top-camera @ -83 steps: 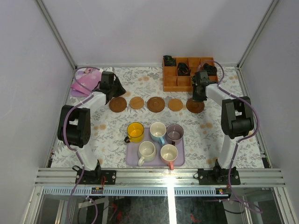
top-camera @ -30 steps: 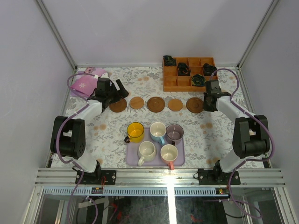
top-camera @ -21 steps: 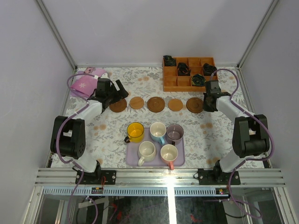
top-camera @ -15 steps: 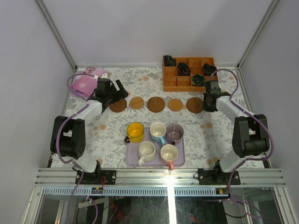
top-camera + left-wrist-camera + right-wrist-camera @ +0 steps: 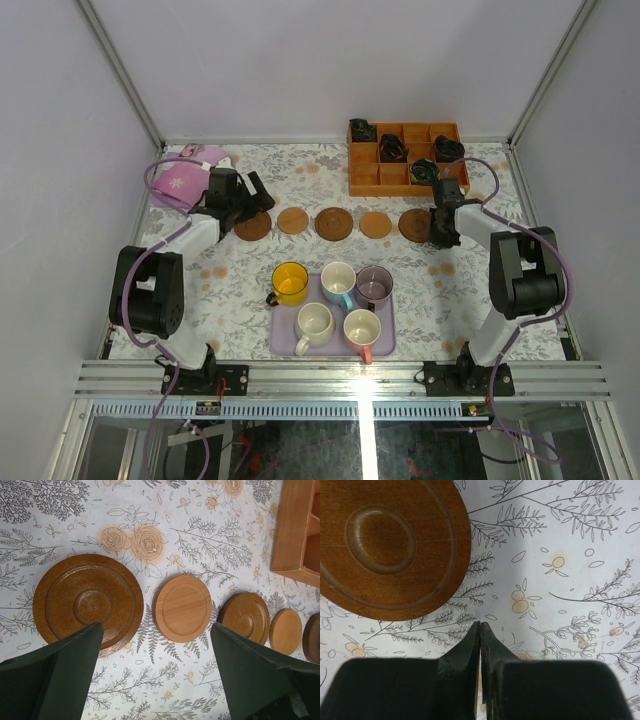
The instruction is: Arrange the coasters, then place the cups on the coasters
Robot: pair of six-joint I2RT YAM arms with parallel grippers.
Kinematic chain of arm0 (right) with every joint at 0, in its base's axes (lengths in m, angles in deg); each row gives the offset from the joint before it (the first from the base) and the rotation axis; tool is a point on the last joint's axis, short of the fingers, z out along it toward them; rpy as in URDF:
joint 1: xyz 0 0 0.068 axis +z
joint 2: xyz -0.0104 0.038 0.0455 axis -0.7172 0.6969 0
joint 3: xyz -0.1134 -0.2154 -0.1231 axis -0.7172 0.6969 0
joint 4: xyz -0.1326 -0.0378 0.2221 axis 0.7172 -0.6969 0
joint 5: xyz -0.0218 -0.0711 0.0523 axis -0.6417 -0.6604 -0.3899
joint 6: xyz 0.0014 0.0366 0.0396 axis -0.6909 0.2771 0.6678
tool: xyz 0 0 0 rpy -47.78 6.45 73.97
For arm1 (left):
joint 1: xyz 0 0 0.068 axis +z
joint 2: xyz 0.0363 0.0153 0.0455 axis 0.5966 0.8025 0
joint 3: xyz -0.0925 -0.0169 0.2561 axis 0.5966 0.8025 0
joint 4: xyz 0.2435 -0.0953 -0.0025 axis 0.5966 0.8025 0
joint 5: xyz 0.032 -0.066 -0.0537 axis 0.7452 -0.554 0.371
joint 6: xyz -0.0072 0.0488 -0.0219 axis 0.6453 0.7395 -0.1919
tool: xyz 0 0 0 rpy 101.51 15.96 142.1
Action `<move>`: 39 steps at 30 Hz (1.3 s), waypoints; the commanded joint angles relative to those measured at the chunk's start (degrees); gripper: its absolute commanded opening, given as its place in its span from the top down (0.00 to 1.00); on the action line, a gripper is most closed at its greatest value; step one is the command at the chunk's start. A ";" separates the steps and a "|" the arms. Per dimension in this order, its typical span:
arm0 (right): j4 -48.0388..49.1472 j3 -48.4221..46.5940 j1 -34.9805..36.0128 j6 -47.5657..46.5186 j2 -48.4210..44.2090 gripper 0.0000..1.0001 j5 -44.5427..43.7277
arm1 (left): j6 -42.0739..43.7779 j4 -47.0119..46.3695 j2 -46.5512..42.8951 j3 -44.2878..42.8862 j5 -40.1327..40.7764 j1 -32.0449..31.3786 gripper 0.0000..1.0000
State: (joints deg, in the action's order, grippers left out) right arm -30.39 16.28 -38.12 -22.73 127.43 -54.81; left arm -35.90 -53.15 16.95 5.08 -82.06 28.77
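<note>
Several brown coasters lie in a row across the table, from the dark ringed one point(image 5: 252, 225) on the left to the dark one point(image 5: 412, 224) on the right. My left gripper point(image 5: 257, 199) hovers open over the left end. In its wrist view the jaws point(image 5: 156, 630) straddle bare cloth below the ringed coaster point(image 5: 87, 602) and a tan coaster point(image 5: 182, 607). My right gripper point(image 5: 436, 236) is shut and empty, its tips point(image 5: 480, 625) just off the rim of the rightmost coaster point(image 5: 385, 545). The cups, among them yellow point(image 5: 290, 283), blue point(image 5: 338, 281) and pink point(image 5: 362, 330), stand on the lavender tray point(image 5: 283, 346).
An orange-brown compartment box point(image 5: 366, 176) with black items in some cells stands at the back right, close behind my right gripper. A pink cloth point(image 5: 180, 180) lies at the back left. Frame posts and white walls close in the table.
My right gripper has slid a little nearer and leftward, ending beside the rightmost coaster, with its elbow folded in. The left arm, coasters and cups have stayed put.
</note>
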 commanded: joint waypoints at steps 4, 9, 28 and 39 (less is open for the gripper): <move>2.39 -4.26 -0.36 -0.49 3.97 1.00 0.20 | 0.37 -1.54 0.91 -2.17 2.25 -0.08 0.11; 2.34 -6.31 -1.18 -0.23 6.89 1.00 -0.11 | 0.60 -1.19 1.17 -2.35 2.76 -0.07 0.10; 2.06 -11.48 -5.80 -0.73 12.01 1.00 1.10 | 0.08 -0.92 2.55 -3.56 2.54 -0.08 0.09; 2.55 -10.63 -5.77 -1.54 11.79 1.00 4.92 | -0.35 -1.28 2.64 -3.41 2.50 0.00 0.09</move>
State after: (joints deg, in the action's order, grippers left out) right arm -28.20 5.22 -43.76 -23.56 138.31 -52.62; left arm -35.90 -52.95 19.16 3.17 -80.25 28.77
